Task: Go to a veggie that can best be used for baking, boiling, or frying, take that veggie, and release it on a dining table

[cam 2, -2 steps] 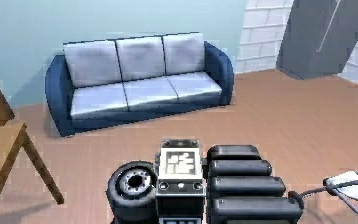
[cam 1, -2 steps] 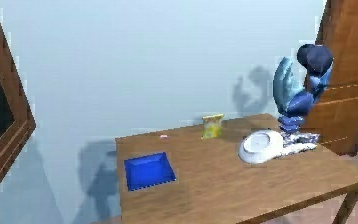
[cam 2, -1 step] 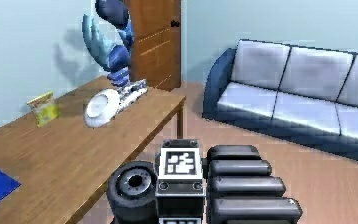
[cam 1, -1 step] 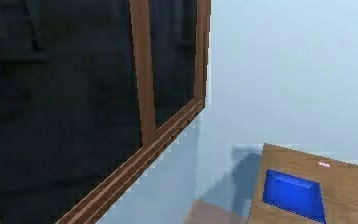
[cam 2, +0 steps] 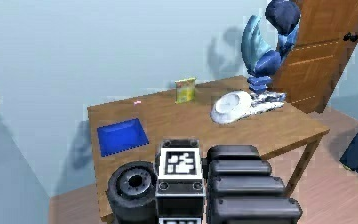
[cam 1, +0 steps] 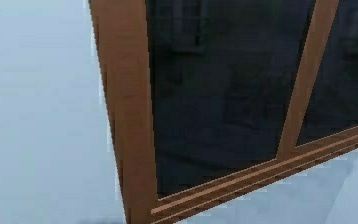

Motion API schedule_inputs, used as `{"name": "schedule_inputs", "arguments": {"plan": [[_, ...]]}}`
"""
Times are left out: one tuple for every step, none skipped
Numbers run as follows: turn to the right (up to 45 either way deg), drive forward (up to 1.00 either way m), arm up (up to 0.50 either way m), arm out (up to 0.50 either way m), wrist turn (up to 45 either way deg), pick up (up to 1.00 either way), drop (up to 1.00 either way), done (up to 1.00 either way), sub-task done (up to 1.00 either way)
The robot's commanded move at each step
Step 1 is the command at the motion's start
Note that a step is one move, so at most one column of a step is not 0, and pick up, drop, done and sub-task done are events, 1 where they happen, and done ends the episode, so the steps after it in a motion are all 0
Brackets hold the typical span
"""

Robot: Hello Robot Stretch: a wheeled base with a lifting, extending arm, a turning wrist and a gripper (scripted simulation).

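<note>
Sitting low at the arm side view's bottom edge: dark round wrist body (cam 2: pixel 135 190), marker square (cam 2: pixel 182 165), arm bar (cam 2: pixel 245 185). Fingers not discernible, and whether they hold anything cannot be told. Wooden counter (cam 2: pixel 177 122) carries blue square pad (cam 2: pixel 122 137), yellow-green box (cam 2: pixel 185 91), white bowl-like object (cam 2: pixel 227 108), blue statue (cam 2: pixel 267 45). Veggie location: cannot tell. Forward view: wood-framed dark window (cam 1: pixel 227 90).

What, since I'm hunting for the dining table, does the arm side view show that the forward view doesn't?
Arm side view: a wooden table bearing a blue square tray, a small yellow card, a white dish and a blue sculpture; a wooden door; the robot's arm. Forward view: a brown-framed dark window. Both: pale blue wall.
</note>
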Motion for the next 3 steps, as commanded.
{"name": "schedule_inputs", "arguments": {"plan": [[0.0,0.0,0.0,0.48,0.0,0.0,0.0,0.0,0.0],[0.0,0.0,0.0,0.0,45.0,0.0,0.0,0.0,0.0],[0.0,0.0,0.0,0.0,45.0,0.0,0.0,0.0,0.0]]}}
